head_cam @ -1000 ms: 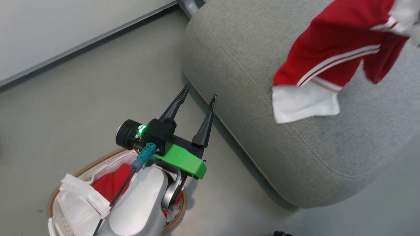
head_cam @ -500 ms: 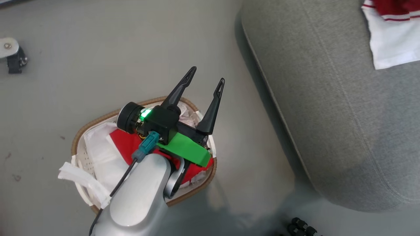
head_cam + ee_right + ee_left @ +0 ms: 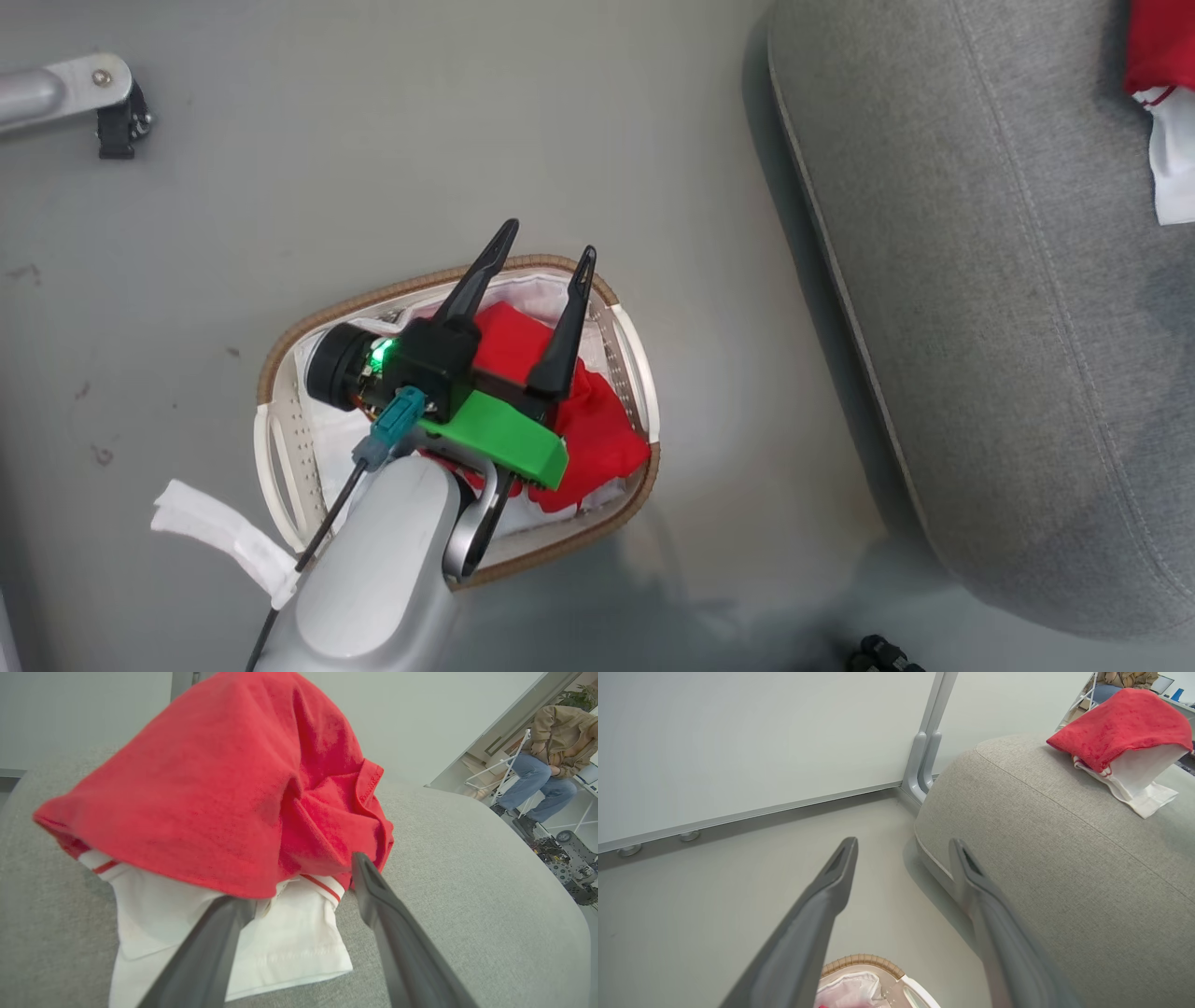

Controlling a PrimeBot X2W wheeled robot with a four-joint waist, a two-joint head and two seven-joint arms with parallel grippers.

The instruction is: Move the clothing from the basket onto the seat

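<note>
Red fabric is in two places right now: one red garment (image 3: 224, 788) lies bunched on the grey seat (image 3: 1008, 327), and a red heap (image 3: 607, 439) sits in the basket (image 3: 264, 392) on the floor beside it. My left claw (image 3: 549, 238) hangs over the basket with its fingers spread wide, gripping nothing. My right claw (image 3: 301, 879) is up at the seat, fingers apart too, tips right at the garment's hem. That's my worry: one tip looks tucked under the edge, so backing away could drag the garment along. Over at the basket, a sloppy dip could pinch the white liner (image 3: 537, 285) along with the red. Can't tell how much red is in there, since my own forearm covers the basket's middle, and the head view cuts the seat garment off at the frame edge.
</note>
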